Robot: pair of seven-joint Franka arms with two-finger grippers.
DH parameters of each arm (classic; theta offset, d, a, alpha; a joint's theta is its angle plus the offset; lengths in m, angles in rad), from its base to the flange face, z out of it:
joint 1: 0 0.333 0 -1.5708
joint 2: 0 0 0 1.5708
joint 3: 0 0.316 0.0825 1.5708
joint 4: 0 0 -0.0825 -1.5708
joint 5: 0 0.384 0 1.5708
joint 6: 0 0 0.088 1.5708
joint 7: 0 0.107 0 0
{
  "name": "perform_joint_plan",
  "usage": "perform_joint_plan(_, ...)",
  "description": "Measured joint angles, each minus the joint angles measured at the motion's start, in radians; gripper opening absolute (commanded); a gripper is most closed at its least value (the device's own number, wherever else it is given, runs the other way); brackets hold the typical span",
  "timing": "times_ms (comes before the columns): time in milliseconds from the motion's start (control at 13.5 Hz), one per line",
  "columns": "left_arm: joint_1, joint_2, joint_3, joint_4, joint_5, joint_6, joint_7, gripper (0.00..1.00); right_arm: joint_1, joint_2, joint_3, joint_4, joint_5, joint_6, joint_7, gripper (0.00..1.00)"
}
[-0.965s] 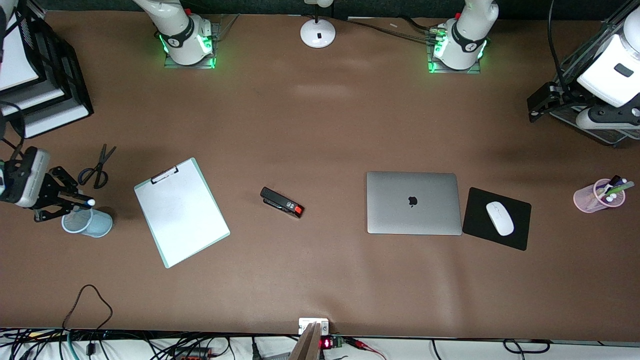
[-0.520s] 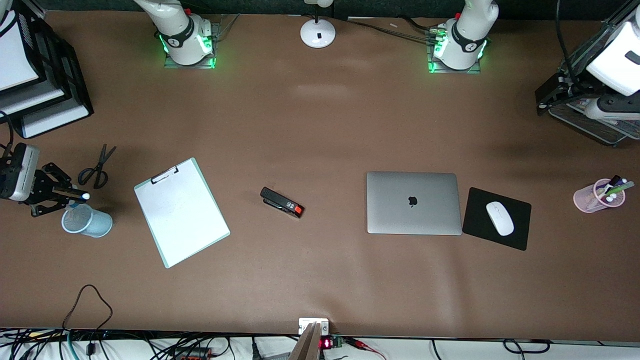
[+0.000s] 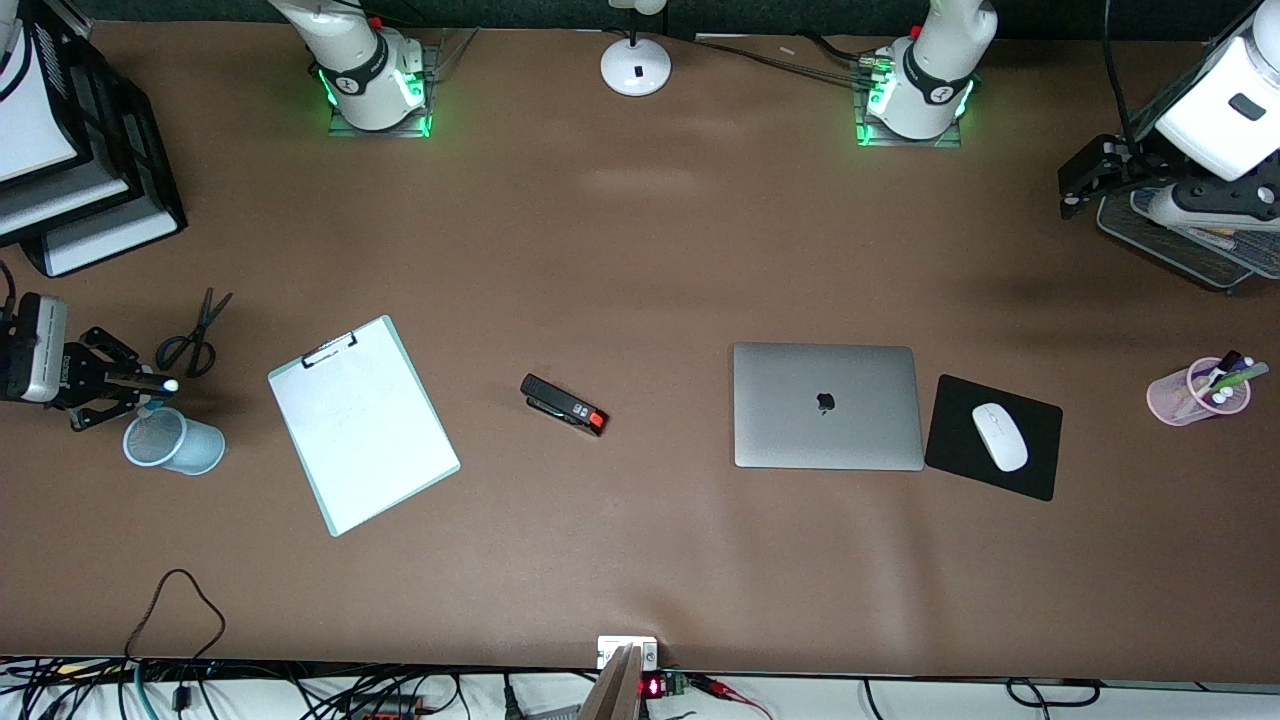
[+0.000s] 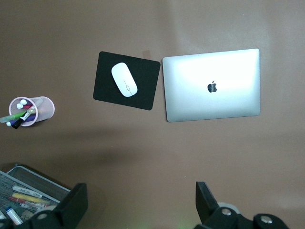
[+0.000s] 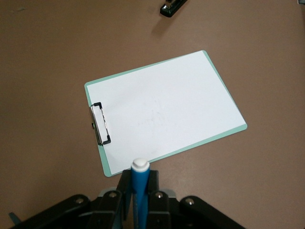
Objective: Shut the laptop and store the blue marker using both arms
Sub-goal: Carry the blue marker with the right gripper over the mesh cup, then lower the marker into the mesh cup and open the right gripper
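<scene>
The laptop [image 3: 827, 405] lies shut on my table [image 3: 640, 250], lid up, just beside the black mouse pad [image 3: 1040, 470] at my left arm's end. The clipboard [image 3: 362, 423] lies toward my right arm's end. My left gripper [image 3: 1085, 185] hangs over the mesh tray [image 3: 1190, 262], fingers spread and holding nothing. My right gripper [image 3: 135, 385] is pinched on the blue marker [image 5: 139, 191], white end out, just above the pale blue cup [image 3: 172, 443]
</scene>
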Motion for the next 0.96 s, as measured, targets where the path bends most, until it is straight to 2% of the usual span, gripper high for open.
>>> perform_joint_plan(594,0.0,-0.009,0.007,-0.02,-0.006,0.024,0.0,1.0,-0.016,0.071,0.003,0.106,0.024,-0.084,-0.118,0.01)
perform_joint_plan(965,0.003,-0.009,0.009,-0.037,-0.063,0.038,0.001,1.0,-0.035,0.118,0.014,0.152,0.025,-0.093,-0.143,0.01)
